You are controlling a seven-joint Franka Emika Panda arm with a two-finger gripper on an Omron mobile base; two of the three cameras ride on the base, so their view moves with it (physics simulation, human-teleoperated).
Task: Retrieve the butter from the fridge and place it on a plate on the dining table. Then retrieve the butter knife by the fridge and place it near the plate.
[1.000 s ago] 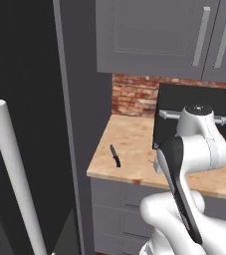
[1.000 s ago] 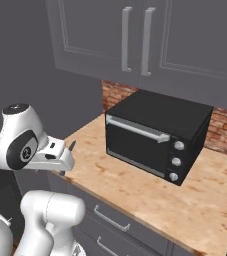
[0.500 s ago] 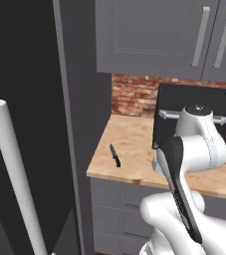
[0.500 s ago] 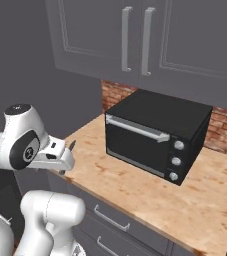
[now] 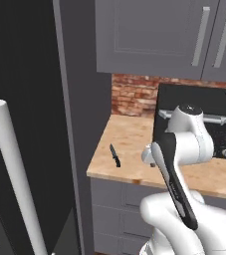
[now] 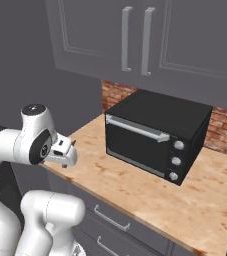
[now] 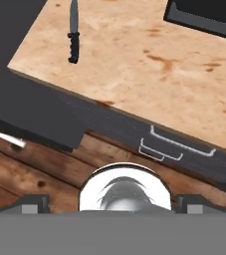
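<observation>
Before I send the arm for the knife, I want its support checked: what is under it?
The slim dark butter knife lies flat on the light wooden countertop. Below, grey drawer fronts show; their contents are hidden.

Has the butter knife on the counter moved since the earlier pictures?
No. In the left base view the butter knife lies at the same spot on the wooden counter, near its left front corner beside the fridge, as before.

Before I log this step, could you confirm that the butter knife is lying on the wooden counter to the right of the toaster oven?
Not quite: the butter knife lies on the wooden counter to the left of the toaster oven, near the fridge side, as the left base view shows.
</observation>
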